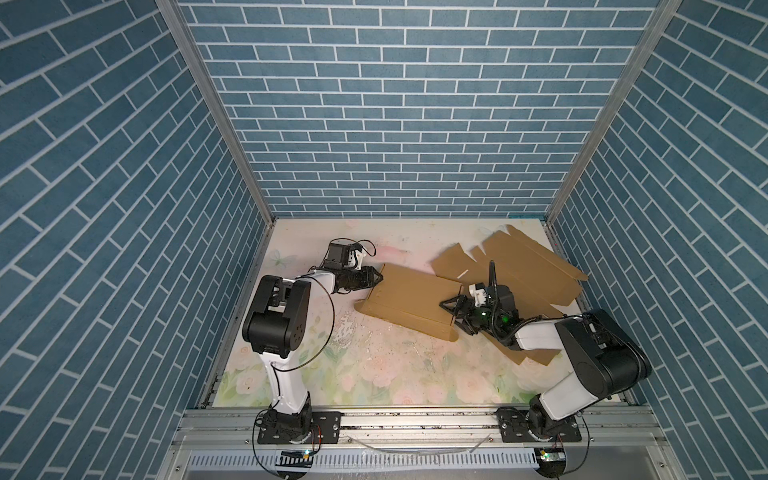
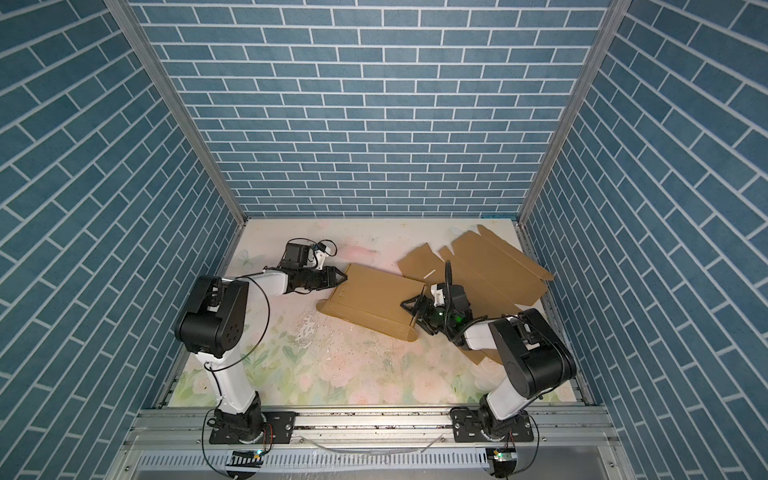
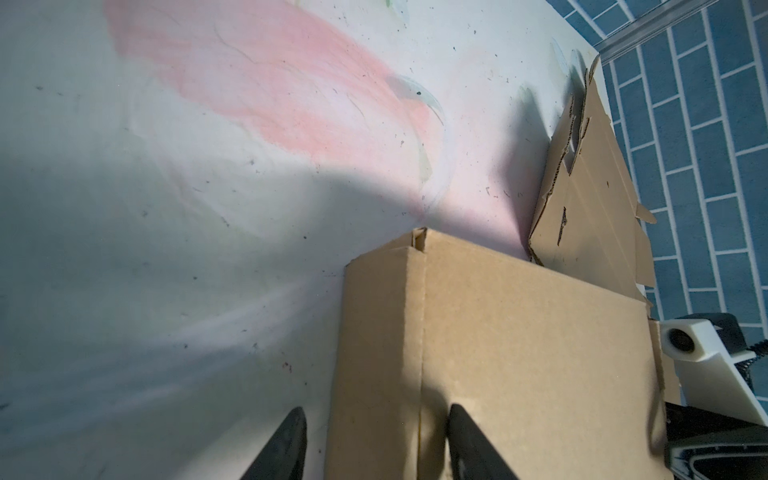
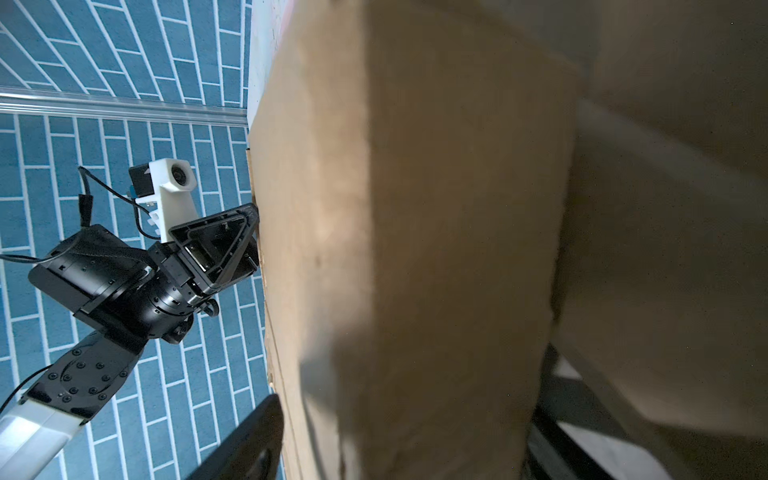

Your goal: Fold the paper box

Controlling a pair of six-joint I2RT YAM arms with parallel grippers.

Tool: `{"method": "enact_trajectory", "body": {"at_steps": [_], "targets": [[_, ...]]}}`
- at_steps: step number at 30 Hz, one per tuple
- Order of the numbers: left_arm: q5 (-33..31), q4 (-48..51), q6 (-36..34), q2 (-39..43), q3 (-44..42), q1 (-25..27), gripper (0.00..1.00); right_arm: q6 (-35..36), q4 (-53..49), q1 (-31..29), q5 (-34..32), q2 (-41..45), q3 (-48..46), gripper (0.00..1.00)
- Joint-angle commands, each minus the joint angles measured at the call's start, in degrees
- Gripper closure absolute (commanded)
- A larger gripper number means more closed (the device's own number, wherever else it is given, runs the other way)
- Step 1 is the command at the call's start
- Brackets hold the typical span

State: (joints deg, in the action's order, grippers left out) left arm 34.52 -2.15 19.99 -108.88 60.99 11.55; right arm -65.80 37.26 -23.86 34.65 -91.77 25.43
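The paper box [image 1: 409,301] [image 2: 374,297] is a brown cardboard shape, partly folded, lying low in the middle of the table in both top views. My left gripper [image 1: 376,277] [image 2: 343,276] is at its left end. In the left wrist view this gripper [image 3: 376,440] stands open astride the box's [image 3: 498,353] left edge, and a gap shows beside the outer finger [image 3: 286,444]. My right gripper [image 1: 453,309] [image 2: 415,309] stands wide at the box's right end. In the right wrist view one finger [image 4: 253,440] lies along the cardboard [image 4: 415,249]; the second shows on the other side of it.
A flat unfolded cardboard sheet [image 1: 523,266] [image 2: 490,266] [image 3: 590,199] lies at the back right, reaching under the right arm [image 1: 536,332]. Blue brick walls close the floral table [image 1: 374,374] on three sides. A metal rail [image 1: 415,419] runs along the front.
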Motion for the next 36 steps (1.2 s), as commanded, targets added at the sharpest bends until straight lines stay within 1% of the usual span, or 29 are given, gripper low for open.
{"method": "enact_trajectory", "body": {"at_steps": [1, 5, 9, 14, 17, 20, 22, 24, 27, 30, 32, 33, 36], "targets": [[-2.4, 3.3, 0.5, -2.0, -1.5, -0.5, 0.43, -5.0, 7.4, -0.7, -1.1, -1.5, 1.2, 0.21], [-1.6, 2.9, 1.5, 2.3, -1.9, -1.0, 0.37, -9.2, 11.4, -0.7, -1.4, -3.0, 0.9, 0.30], [-3.3, 4.1, 0.1, 9.4, -2.2, -2.3, 0.30, -13.5, 12.6, -0.6, -0.9, -3.5, 1.5, 0.37], [-5.5, 10.0, -5.6, 17.8, -0.8, -2.6, 0.28, -18.3, 10.3, -0.1, 1.7, -3.3, 3.4, 0.42], [-8.2, 12.3, -12.2, 24.1, -1.7, -1.5, 0.28, -20.4, 6.1, 0.7, 4.4, -1.8, 5.6, 0.44], [-12.3, 12.5, -21.8, 31.8, -4.5, 2.6, 0.26, -20.1, -1.3, 1.7, 7.6, 0.6, 8.7, 0.44], [-14.8, 13.7, -28.5, 36.1, -5.5, 6.5, 0.25, -19.5, -6.5, 2.5, 10.0, 2.0, 11.1, 0.45], [-17.1, 15.4, -34.8, 38.9, -6.2, 10.6, 0.24, -18.8, -11.3, 3.1, 12.6, 2.4, 13.8, 0.45], [-18.8, 18.2, -44.0, 41.9, -7.4, 16.6, 0.22, -18.8, -15.4, 3.9, 16.0, 2.4, 16.8, 0.46], [-21.6, 19.9, -51.6, 42.2, -8.0, 23.3, 0.19, -18.8, -18.4, 4.3, 18.3, 2.5, 18.9, 0.47], [-24.9, 22.7, -56.9, 41.1, -7.2, 27.1, 0.18, -18.8, -19.9, 4.5, 19.7, 2.7, 19.9, 0.47], [-26.0, 24.2, -59.0, 40.5, -6.8, 28.4, 0.17, -18.7, -20.8, 4.6, 20.4, 2.8, 20.4, 0.47], [-27.4, 25.2, -62.7, 39.3, -6.7, 29.9, 0.16, -18.7, -22.5, 4.9, 22.2, 3.1, 21.4, 0.48]]}}
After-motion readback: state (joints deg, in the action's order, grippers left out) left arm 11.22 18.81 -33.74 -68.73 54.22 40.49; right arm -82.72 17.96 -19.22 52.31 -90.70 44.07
